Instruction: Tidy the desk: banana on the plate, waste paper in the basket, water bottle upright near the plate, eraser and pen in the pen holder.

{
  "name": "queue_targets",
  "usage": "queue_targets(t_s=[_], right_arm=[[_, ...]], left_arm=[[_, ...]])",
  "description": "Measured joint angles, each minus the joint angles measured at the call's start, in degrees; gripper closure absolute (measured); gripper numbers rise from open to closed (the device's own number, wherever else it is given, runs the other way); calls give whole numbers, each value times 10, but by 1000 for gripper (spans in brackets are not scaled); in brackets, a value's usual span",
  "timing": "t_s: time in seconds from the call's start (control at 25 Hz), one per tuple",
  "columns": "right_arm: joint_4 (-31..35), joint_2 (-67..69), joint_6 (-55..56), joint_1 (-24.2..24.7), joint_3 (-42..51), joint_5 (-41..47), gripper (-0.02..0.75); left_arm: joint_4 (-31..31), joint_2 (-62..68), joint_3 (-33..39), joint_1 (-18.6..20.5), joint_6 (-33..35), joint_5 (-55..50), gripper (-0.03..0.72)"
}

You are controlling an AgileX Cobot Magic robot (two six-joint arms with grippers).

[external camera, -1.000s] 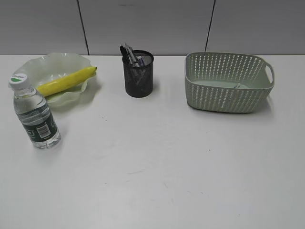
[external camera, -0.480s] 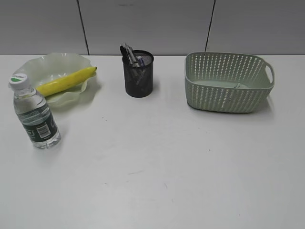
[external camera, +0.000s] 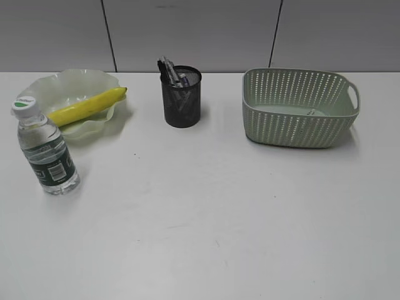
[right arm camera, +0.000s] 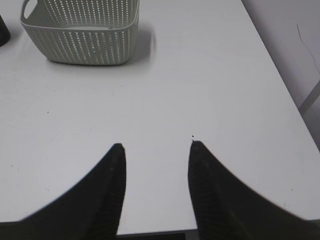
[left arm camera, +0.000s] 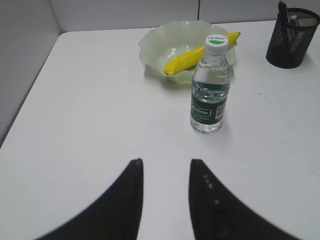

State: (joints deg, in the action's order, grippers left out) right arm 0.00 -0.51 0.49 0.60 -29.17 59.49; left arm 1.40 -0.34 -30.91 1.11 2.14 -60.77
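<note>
Desk (external camera: 206,219) reads as tidy already, so what remains is mostly risk, taken left to right. Left gripper (left arm camera: 165,165) hangs well above bare tabletop, jaws parted and empty; the water bottle (left arm camera: 210,85) stands upright ahead of it and slightly to its right, near but apart. Any low forward or rightward swing would likely clip it, and a small bottle that tall tips easily and could roll. Just beyond the bottle sits the plate (left arm camera: 150,42) with the banana (left arm camera: 192,56) lying across it, one end overhanging the far rim; a toppled bottle or a nudge to that rim could likely roll the banana off. Further right of that gripper is the pen holder (external camera: 182,97) with pens sticking out; eraser not discernible through the mesh. Right gripper (right arm camera: 155,147) also spread and empty, basket (right arm camera: 82,30) ahead and to its left, well apart. Waste paper isn't clearly visible inside from any view, so that item can't be confirmed. Basket looks light; a sweeping retract would shove it.
</note>
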Motion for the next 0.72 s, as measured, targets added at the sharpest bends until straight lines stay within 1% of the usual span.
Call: queue_targets(t_s=[0.72], right_arm=[[0,0,0,0,0,0,399]], left_arm=[[0,0,0,0,0,0,452]])
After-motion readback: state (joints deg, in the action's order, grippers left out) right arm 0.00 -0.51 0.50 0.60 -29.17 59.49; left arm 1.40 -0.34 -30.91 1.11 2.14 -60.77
